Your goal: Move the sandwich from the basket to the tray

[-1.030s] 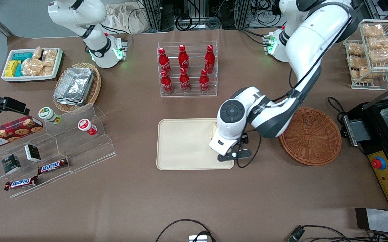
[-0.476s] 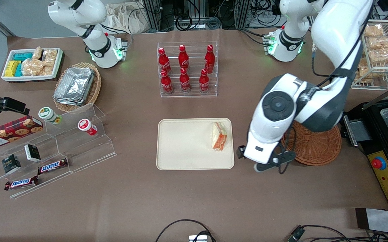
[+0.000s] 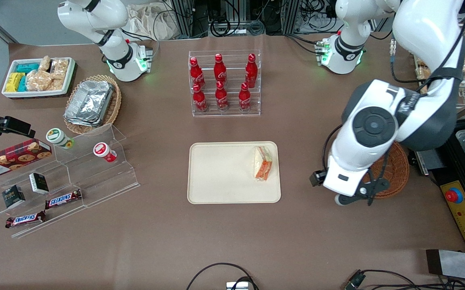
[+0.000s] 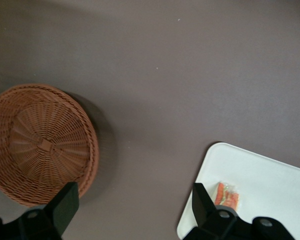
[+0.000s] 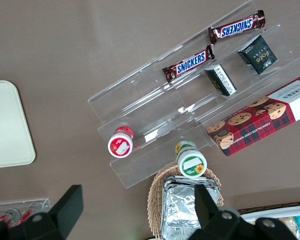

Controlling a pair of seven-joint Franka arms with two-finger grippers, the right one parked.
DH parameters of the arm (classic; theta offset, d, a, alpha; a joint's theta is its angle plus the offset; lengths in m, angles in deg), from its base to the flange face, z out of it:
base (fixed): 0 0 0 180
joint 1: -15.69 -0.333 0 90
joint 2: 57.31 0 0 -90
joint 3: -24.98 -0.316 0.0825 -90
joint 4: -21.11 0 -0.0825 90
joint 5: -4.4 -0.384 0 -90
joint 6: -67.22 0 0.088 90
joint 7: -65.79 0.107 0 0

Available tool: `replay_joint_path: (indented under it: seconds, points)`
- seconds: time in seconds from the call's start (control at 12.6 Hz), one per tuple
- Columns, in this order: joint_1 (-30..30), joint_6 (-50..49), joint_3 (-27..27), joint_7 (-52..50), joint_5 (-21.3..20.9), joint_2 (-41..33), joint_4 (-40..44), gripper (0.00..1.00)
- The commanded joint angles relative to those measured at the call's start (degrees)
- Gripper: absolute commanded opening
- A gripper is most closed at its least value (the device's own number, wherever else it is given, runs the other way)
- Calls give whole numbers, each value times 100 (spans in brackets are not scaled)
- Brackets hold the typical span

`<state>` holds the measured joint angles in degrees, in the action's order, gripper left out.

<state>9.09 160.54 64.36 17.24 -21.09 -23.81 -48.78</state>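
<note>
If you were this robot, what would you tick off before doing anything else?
1. Sandwich lies on the tray: ok.
2. Sandwich fully inside the tray's rim, near the edge toward the basket: ok.
3. Basket has nothing in it: ok.
4. Gripper is open and holds nothing: ok.
5. Gripper is clear of the tray, above bare table between tray and basket: ok.
6. Sandwich wrap undamaged: cannot tell.

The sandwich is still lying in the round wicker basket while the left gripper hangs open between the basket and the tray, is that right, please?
Not quite: the sandwich lies on the tray, near the edge toward the basket, which holds nothing. The front view shows this, and the left wrist view agrees. The rest holds: the left gripper hangs open above the table between basket and tray.
</note>
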Motion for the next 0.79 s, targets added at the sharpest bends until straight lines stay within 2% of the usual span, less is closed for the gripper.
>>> replay_joint_path:
  seconds: [0.0,0.16,0.32,0.55,0.71]
  points:
    - [-332,-278,9,564,220,-282,-96,100]
    - [-481,-323,-9,846,237,-387,-139,100]
    - [-526,-306,-166,1197,525,-589,-297,100]
    - [-342,-200,-1315,2328,1527,-1212,-639,100]
    - [-27,-209,-2114,3050,1862,-1546,-850,100]
